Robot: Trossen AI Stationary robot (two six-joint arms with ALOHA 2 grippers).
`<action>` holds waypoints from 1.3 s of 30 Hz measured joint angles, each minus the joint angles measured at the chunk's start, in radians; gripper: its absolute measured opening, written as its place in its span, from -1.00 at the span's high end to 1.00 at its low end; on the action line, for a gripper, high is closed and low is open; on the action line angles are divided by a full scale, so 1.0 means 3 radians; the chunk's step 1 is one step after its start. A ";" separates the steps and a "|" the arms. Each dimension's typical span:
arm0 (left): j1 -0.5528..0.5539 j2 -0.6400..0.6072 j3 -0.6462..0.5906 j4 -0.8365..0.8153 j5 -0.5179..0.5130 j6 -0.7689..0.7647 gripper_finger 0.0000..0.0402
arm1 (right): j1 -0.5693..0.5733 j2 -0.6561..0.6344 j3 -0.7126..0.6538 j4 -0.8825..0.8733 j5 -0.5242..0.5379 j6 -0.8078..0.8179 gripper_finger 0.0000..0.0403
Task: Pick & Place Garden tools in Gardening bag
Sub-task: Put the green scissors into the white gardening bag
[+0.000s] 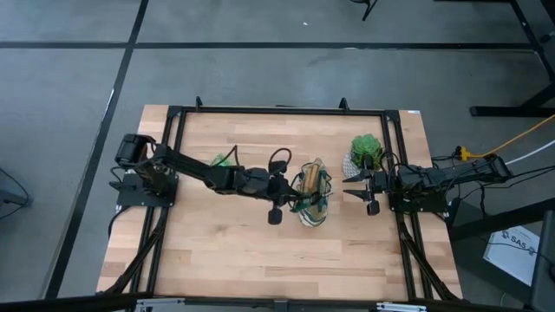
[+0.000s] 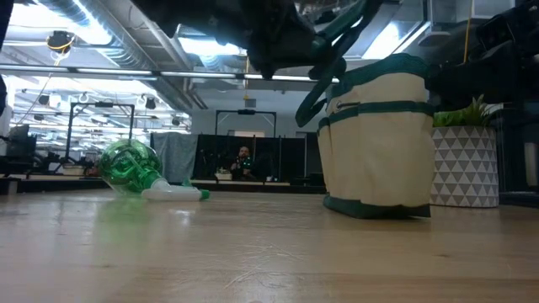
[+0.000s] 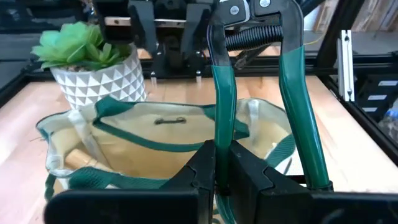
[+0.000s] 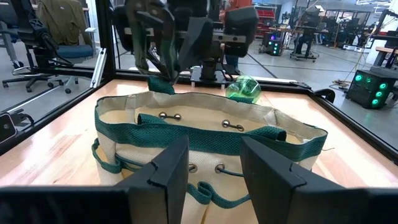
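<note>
While the left gripper (image 3: 222, 177) clamps one slick green handle of the pruning shears (image 3: 283, 74) above the soft gardening bag (image 3: 155, 134), they look top-heavy; right gripper (image 4: 214, 165) waits open beside it.

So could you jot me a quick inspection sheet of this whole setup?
Surface: wooden table, black frame.
Job's things: bag upright mid-table; shears held over its opening; a wooden handle inside; spray bottle lying on its side.
Clutter: potted plant beside the bag.
Grippers: left gripper shut on one shears handle; right gripper open, facing the bag.
Cables: yellow cable off the right edge.
Surroundings: workshop, a person far behind.
</note>
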 joint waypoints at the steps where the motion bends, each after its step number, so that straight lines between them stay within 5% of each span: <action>1: -0.0013 0.0001 0.0001 0.0003 -0.0027 0.0027 0.89 | 0.0000 -0.0001 0.0000 0.0000 0.0000 0.0000 0.27; 20: -0.0040 -0.0121 0.0001 0.0101 -0.0115 0.0223 0.89 | 0.0000 -0.0001 0.0000 -0.0004 0.0000 0.0001 0.27; 31: -0.0039 -0.0121 0.0001 0.0141 0.0119 0.0394 0.89 | 0.0000 0.0000 0.0000 -0.0004 0.0000 0.0000 0.27; 39: -0.0035 0.0062 0.0002 0.0861 0.0160 0.0363 0.89 | 0.0000 -0.0001 0.0001 -0.0005 0.0000 0.0001 0.27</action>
